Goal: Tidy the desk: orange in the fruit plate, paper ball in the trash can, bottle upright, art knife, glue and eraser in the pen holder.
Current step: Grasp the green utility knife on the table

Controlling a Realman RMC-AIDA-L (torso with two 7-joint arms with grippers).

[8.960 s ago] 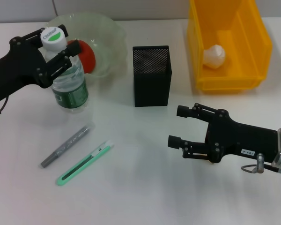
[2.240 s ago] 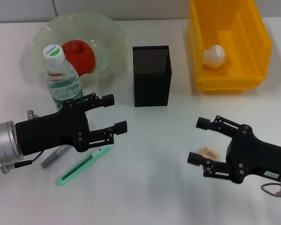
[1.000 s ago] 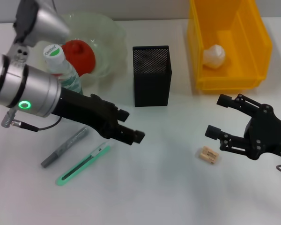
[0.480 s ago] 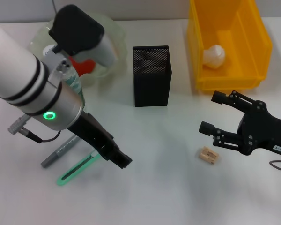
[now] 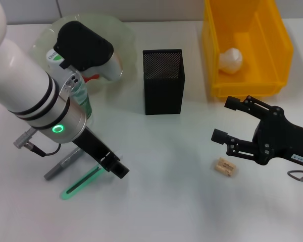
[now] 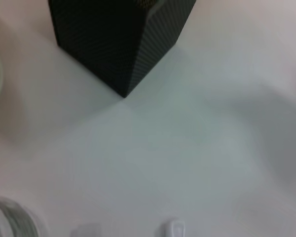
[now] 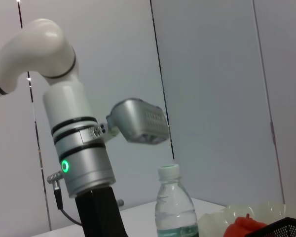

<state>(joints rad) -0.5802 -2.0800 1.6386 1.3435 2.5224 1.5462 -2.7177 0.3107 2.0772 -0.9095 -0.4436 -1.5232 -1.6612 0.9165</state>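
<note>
My left gripper (image 5: 116, 170) points down at the table, right at the upper end of the green art knife (image 5: 82, 183). The grey glue stick (image 5: 64, 163) lies beside it, partly under the arm. The bottle (image 5: 80, 97) stands upright behind my left wrist and also shows as the bottle (image 7: 174, 208). Only a red sliver of the orange (image 5: 92, 77) shows in the fruit plate (image 5: 120, 29). My right gripper (image 5: 223, 119) is open, just above the tan eraser (image 5: 226, 167). The paper ball (image 5: 231, 59) lies in the yellow trash can (image 5: 247, 84). The black mesh pen holder (image 5: 163, 80) stands mid-table.
My bulky white left arm (image 5: 25, 85) covers much of the left side of the table. The pen holder (image 6: 116, 39) fills the left wrist view's upper part, above bare white table. Open table lies between the two grippers.
My left arm has swung over the plate and its gripper has come down to the knife's upper end. My right gripper has drifted slightly right, near the eraser.
</note>
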